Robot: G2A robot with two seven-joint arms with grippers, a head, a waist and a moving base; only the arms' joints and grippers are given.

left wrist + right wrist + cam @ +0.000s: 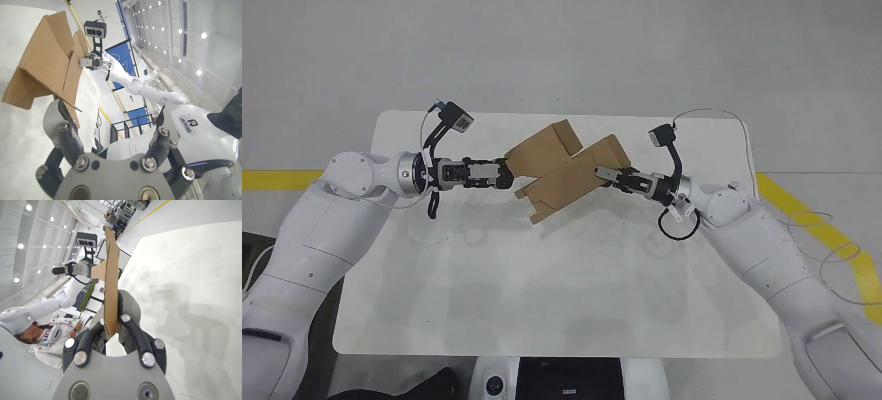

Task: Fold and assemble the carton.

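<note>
Carton position: the brown cardboard carton (567, 165) is held up above the white table (542, 300), over its far half, between the two grippers.
Carton form: partly opened, with panels and flaps standing at angles.
Right gripper (111, 313): clamped on one edge of the carton, the cardboard being pinched flat between both fingers.
Left gripper (111, 106): spread wide at the opposite end of the carton.
Left contact: one finger (54, 113) is met by the corner of a flap, while the other finger is kept well apart from the cardboard.
</note>
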